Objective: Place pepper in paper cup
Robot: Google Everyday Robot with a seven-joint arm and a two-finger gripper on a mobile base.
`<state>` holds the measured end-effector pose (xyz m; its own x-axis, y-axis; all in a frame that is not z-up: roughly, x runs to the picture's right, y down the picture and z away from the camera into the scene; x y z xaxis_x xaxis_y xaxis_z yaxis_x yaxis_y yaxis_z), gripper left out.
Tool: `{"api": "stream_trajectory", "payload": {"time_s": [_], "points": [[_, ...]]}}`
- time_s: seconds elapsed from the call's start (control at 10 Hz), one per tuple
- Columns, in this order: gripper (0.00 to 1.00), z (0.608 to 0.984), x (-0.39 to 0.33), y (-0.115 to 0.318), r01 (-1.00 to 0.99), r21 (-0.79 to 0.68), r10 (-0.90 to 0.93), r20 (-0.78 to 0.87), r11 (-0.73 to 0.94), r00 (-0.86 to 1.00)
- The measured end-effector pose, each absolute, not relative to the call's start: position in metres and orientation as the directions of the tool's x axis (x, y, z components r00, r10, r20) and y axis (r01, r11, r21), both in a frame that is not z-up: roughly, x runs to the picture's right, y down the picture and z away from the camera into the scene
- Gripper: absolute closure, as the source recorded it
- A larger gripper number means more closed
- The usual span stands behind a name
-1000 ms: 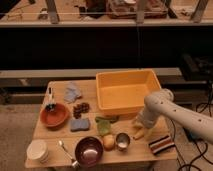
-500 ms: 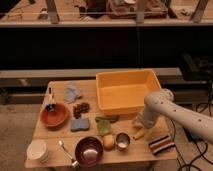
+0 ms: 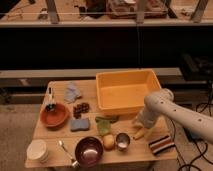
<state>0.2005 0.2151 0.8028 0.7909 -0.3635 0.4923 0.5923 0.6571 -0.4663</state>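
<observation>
The green pepper lies on the wooden table just in front of the yellow bin, near the table's middle. The off-white paper cup stands at the front left corner, far from the pepper. My gripper hangs from the white arm that reaches in from the right. It is low over the table, right of the pepper and just above a pale yellow elongated item. It holds nothing that I can see.
A yellow bin stands at the back. On the table are a red bowl, a blue sponge, a dark bowl, a metal cup, a striped item, a spoon and a grey cloth.
</observation>
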Motion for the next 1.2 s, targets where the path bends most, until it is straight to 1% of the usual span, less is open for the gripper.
{"api": "stream_trajectory", "payload": {"time_s": [0.1,0.4,0.6,0.8,1.2], "points": [[0.4,0.803,0.195,0.208,0.597,-0.471,-0.367,0.494,0.65,0.788],[0.4,0.822,0.161,0.167,0.612,-0.463,-0.384,0.497,0.641,0.778],[0.4,0.834,0.133,0.154,0.627,-0.46,-0.382,0.52,0.629,0.764],[0.4,0.845,0.115,0.159,0.635,-0.458,-0.353,0.56,0.623,0.75],[0.4,0.843,0.083,0.182,0.656,-0.415,-0.349,0.604,0.63,0.717]]}}
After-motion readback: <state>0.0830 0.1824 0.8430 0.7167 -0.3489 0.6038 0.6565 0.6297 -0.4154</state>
